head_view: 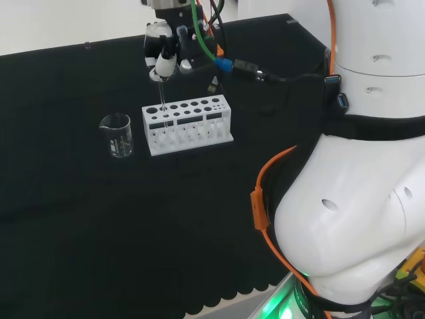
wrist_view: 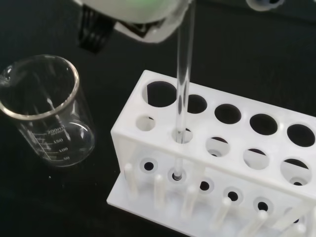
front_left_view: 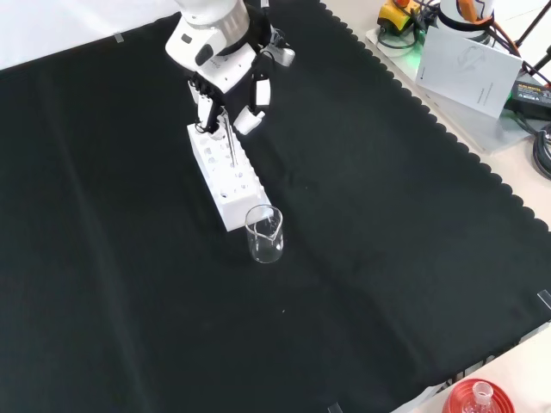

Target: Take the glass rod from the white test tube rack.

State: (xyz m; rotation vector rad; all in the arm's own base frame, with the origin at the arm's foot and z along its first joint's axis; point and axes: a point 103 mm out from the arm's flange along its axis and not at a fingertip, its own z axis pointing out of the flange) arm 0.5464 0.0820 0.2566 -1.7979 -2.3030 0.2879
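Note:
The white test tube rack stands on the black cloth. A clear glass rod stands upright in a small hole near the rack's end closest to the beaker, with its lower tip down at the base plate. My hand hovers directly above that end of the rack. Its fingers are curled and pinch the top of the rod.
An empty glass beaker stands close beside the rack's end. In the front view a red ribbed ring with a flask sits at the cloth's lower right edge, and papers and gear lie beyond the scalloped edge.

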